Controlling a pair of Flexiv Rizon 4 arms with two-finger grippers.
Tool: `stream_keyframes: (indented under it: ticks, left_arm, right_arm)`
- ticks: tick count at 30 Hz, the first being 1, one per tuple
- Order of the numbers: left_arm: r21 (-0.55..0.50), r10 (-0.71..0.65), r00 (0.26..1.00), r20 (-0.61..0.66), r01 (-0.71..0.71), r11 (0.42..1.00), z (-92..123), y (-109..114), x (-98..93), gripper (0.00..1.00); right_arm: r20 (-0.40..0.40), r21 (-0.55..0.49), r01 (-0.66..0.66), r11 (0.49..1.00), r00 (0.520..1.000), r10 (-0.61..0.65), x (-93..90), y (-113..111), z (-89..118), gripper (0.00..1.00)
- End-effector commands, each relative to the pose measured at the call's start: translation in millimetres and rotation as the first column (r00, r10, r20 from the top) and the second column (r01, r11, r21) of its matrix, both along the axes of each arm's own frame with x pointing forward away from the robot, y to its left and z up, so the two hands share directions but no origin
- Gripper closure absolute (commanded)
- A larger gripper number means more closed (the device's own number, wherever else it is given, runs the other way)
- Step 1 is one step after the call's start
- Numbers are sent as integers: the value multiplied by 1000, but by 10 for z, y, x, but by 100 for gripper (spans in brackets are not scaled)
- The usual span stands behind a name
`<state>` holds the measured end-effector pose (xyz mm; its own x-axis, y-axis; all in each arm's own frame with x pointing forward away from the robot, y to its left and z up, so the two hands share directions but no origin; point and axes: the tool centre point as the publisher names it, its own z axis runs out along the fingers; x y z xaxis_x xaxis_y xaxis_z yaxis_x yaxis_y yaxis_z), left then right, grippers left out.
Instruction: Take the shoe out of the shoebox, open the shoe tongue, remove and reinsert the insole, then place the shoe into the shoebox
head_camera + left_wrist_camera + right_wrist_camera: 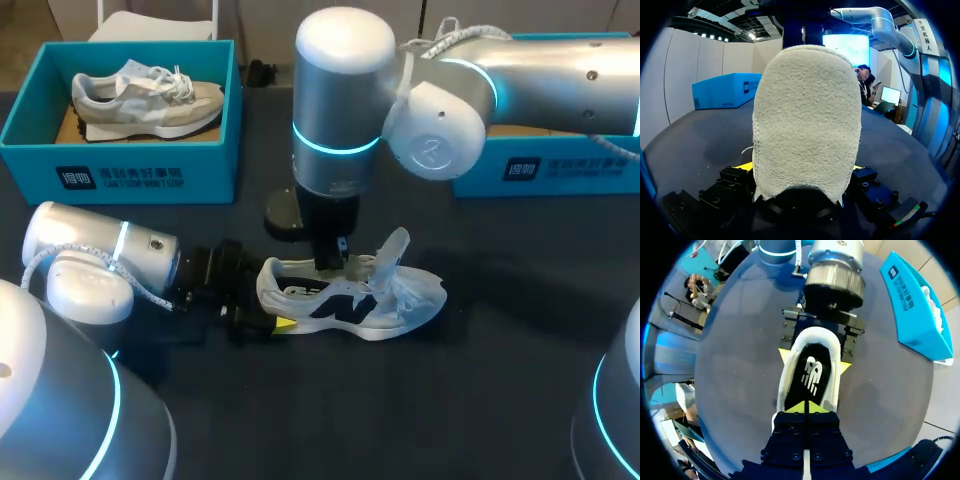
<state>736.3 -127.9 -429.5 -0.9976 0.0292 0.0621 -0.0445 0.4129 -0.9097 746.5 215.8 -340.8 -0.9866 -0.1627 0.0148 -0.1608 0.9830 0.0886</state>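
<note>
Head view shows the white shoe [350,300] lying on the dark tabletop [480,400], outside any box. It lies longways from side to side, with its heel toward the left arm and its toe toward the right. The tongue [393,250] stands up, so the top of the shoe is open. Right wrist view shows the black insole [810,377] lying flat inside.

The left hand [265,305] grips the heel, with one finger on each side. The right hand [805,409] comes straight down from above into the opening, at the toe end of the insole. Its two fingers are pressed together. I see nothing pinched between them.

I think the insole step comes next. The right hand is the one right over the insole, and the left hand is busy with the heel. The insole runs the same way as the shoe, so it would have to come up and out through the open top.

Farther back, the left box [130,165] has a grey shoe [150,100] in it. The right box [545,170] sits partly behind the right arm.
</note>
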Motion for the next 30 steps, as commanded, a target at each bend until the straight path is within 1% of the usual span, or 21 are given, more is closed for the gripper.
stream_keyframes:
  ticks: [1,2,5,8,9,10,13,14,15,17,18,20,22,23,27,29,30]
  left_arm:
    - [3,0,1000,0,0,1000,-46,6,34,100]
    - [3,0,1000,0,0,1000,-46,6,34,100]
    - [3,0,1000,0,0,1000,-46,6,34,100]
    - [3,0,1000,0,0,1000,-46,6,34,100]
    - [3,0,1000,0,0,1000,-46,6,34,100]
    - [3,0,1000,0,0,1000,-46,6,34,100]
    - [3,0,1000,0,0,1000,-46,6,34,100]
    - [3,0,1000,0,0,1000,-46,6,34,100]
    - [3,0,1000,0,0,1000,-46,6,34,100]
    - [3,0,1000,0,0,1000,-46,6,34,100]
    - [3,0,1000,0,0,1000,-46,6,34,100]
    - [3,0,1000,0,0,1000,-46,6,34,100]
    - [3,0,1000,0,0,1000,-46,6,34,100]
    - [3,0,1000,0,0,1000,-46,6,34,100]
    - [3,0,1000,0,0,1000,-46,6,34,100]
    - [3,0,1000,0,0,1000,-46,6,34,100]
    - [3,0,1000,0,0,1000,-46,6,34,100]
  right_arm:
    - [-33,3,-12,1000,999,12,31,-7,-160,100]
    - [-47,6,-10,1000,999,10,10,-23,-214,100]
    - [-69,-3,11,1000,998,-11,-44,-65,-292,100]
    - [-62,-3,33,999,998,-34,-82,-102,-327,100]
    - [-62,-17,42,999,997,-43,-86,-117,-332,100]
    - [-78,-35,55,998,995,-58,-91,-129,-338,100]
    - [-74,-77,128,989,988,-134,-143,-171,-361,100]
    - [-67,-85,137,987,988,-142,-163,-178,-362,100]
    - [-66,-111,162,980,983,-170,-185,-175,-363,100]
    - [-55,-109,176,978,982,-183,-203,-170,-371,100]
    - [-38,-114,206,972,977,-212,-208,-159,-378,100]
    - [-21,-122,222,967,974,-226,-190,-135,-396,100]
    - [-4,-125,234,964,972,-236,-135,-112,-424,100]
    - [7,-106,239,965,971,-239,-112,-106,-441,100]
    - [37,-100,250,963,968,-247,-19,-88,-468,100]
    - [40,-105,254,961,967,-251,15,-81,-464,76]
    - [40,-104,255,961,967,-253,27,-80,-466,71]
